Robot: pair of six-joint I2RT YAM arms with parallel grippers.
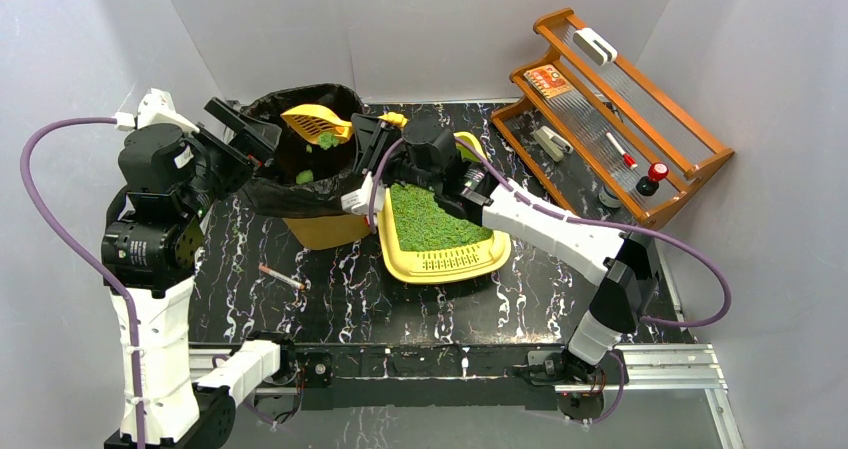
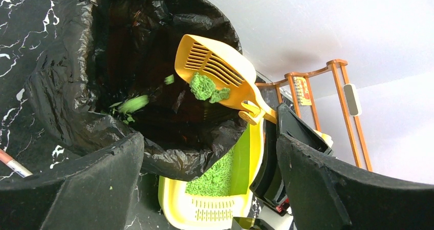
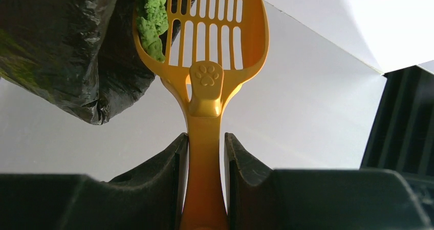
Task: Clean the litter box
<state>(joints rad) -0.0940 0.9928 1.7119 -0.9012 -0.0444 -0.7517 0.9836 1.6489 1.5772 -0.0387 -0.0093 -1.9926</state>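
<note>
The yellow litter box (image 1: 452, 266) lies mid-table with green litter (image 1: 432, 219) in it and its slotted grate toward the near end; the left wrist view shows it too (image 2: 176, 209). My right gripper (image 1: 372, 149) (image 3: 205, 143) is shut on the handle of the orange slotted scoop (image 1: 318, 124) (image 3: 204, 35). The scoop is tilted over the bag-lined bin (image 1: 300, 159). A green litter clump (image 2: 207, 88) (image 3: 152, 20) clings to the scoop, and blurred green bits (image 2: 134, 104) are in the air inside the black bag (image 2: 77, 86). My left gripper (image 1: 240, 129) (image 2: 207, 148) stands open at the bin's left rim, holding nothing.
The bin's yellow body (image 1: 325, 231) stands against the litter box's left side. A wooden rack (image 1: 620, 109) with small items stands at the back right. A thin red-tipped stick (image 1: 282, 277) lies on the black marbled table left of the litter box.
</note>
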